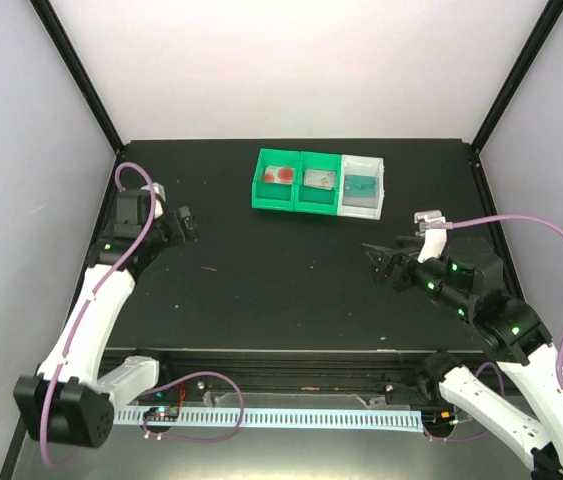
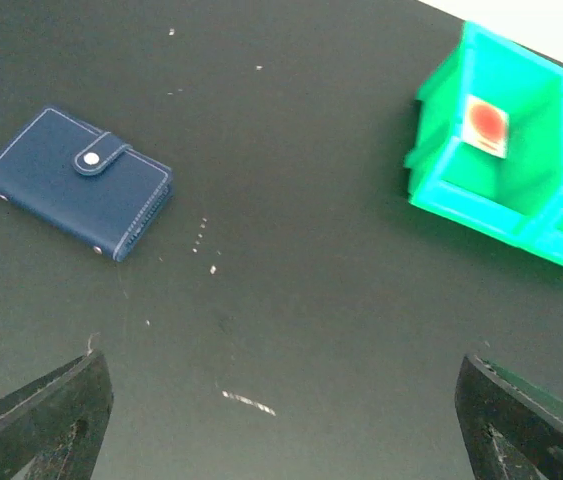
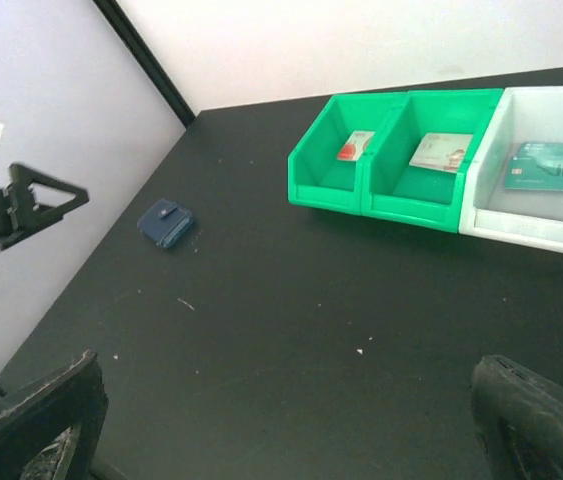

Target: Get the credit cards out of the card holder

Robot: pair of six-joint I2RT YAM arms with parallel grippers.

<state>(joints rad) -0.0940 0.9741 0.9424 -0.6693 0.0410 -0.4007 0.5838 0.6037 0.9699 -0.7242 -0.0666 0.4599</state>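
Note:
The card holder point(image 2: 79, 182) is a dark navy wallet, snapped shut, lying flat on the black table at the far left; it also shows in the right wrist view point(image 3: 166, 222). I cannot make it out in the top view. The white card with red circles point(image 1: 281, 173) lies in the left green tray, the greyish card point(image 1: 318, 178) in the middle green tray, and the teal card point(image 1: 362, 184) in the white tray. My left gripper point(image 1: 176, 223) is open and empty above the table, near the holder point(image 2: 281, 420). My right gripper point(image 1: 386, 258) is open and empty point(image 3: 286, 420).
Two green trays point(image 1: 296, 203) and a white tray point(image 1: 361, 209) stand joined in a row at the back middle of the table. Black frame posts rise at the back corners. The table's left edge runs close to the holder.

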